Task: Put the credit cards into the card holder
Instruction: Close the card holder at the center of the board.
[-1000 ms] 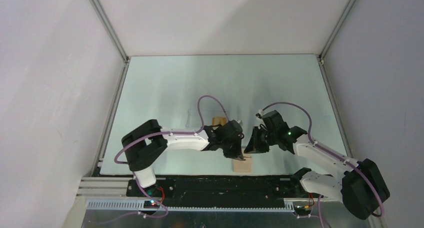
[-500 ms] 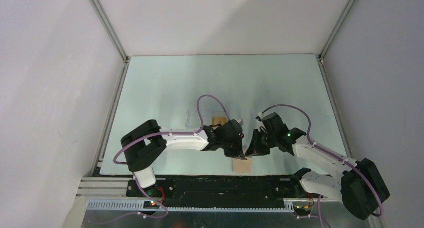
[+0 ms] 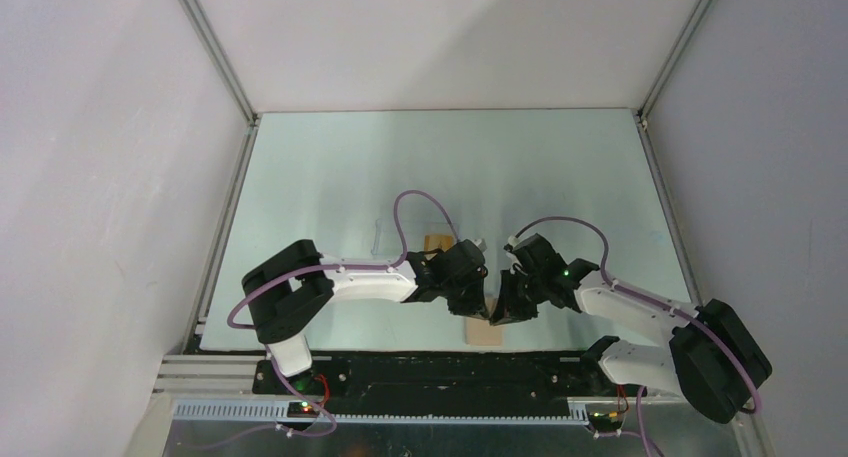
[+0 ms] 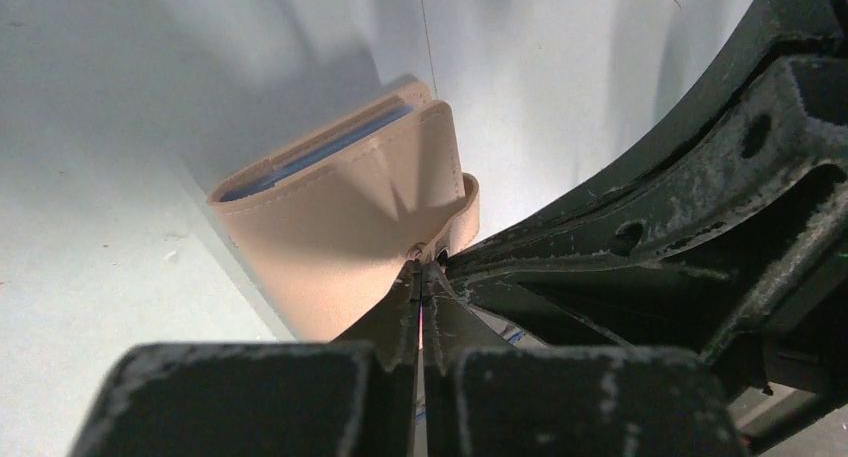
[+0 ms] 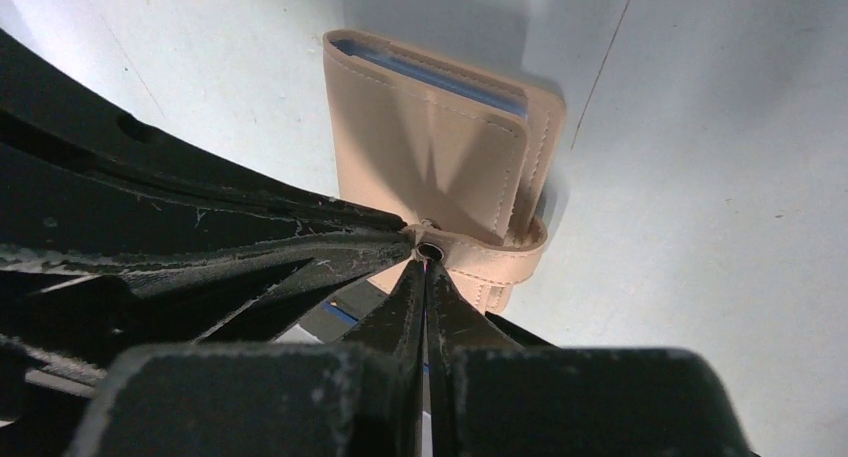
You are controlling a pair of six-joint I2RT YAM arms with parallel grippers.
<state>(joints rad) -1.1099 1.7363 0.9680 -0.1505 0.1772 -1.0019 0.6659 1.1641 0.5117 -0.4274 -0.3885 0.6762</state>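
White walls (image 3: 440, 37) ring a pale green bench (image 3: 330, 177); its folded tan wallet (image 4: 330, 217) shows blue lining, left tool (image 4: 420, 277) and right tool (image 5: 428, 265) both pressed together at the snap (image 5: 430, 249)

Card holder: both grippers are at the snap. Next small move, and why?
Probably ease the right gripper away from the left gripper to pop the snap tab. The card holder is folded shut with the tab wrapped round its edge. Both grippers are closed, tips meeting at the snap. Whether either truly pinches the tab is unclear.
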